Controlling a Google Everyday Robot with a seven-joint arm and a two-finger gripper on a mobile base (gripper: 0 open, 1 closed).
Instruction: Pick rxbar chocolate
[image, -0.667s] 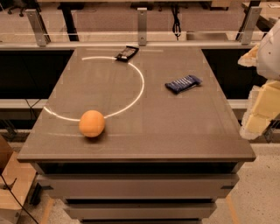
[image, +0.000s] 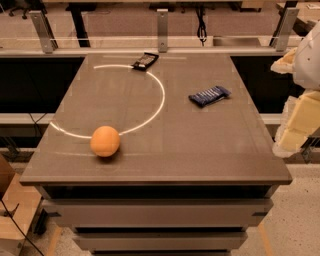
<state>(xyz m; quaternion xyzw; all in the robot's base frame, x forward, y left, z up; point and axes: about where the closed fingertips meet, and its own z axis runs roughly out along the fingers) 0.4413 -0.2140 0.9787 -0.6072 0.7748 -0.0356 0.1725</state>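
Observation:
The rxbar chocolate (image: 145, 61), a small flat bar in a black wrapper, lies at the far edge of the grey table (image: 165, 150), just left of centre. My gripper (image: 294, 131), pale yellow, hangs off the table's right edge, well to the right of the bar and nearer the camera. It holds nothing that I can see. The gripper is partly cut off by the right edge of the view.
A dark blue wrapped bar (image: 209, 95) lies on the right part of the table. An orange (image: 105, 141) sits near the front left. A bright curved line of light (image: 150, 110) crosses the tabletop. A rail with metal posts (image: 162, 22) runs behind the table.

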